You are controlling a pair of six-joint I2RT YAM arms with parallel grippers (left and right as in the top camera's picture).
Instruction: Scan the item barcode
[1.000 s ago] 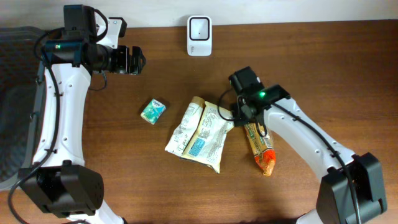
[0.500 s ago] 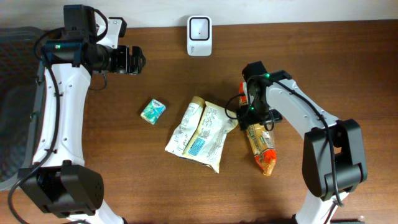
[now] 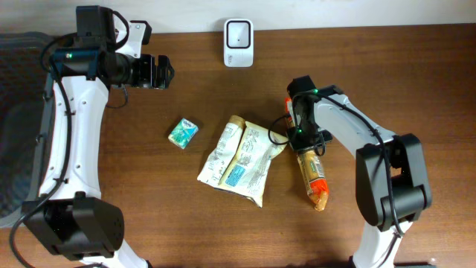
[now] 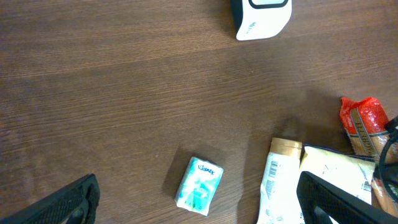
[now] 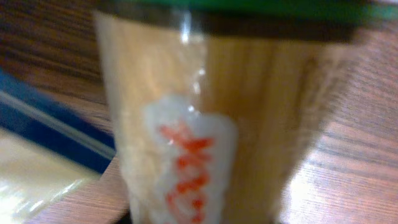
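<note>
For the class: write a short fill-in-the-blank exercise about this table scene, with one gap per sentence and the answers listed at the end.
1. The orange snack packet lies under the end of the ____ arm.
2. The left fingers stand wide ____, with nothing between them.
3. Seen from overhead, the teal tissue pack lies to the ____ of the cream packets.
Missing words: right; open; left.

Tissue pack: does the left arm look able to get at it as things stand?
Probably yes. The tissue pack lies alone on bare wood, apart from the white packets, and the left gripper hangs open with nothing between them.
</note>
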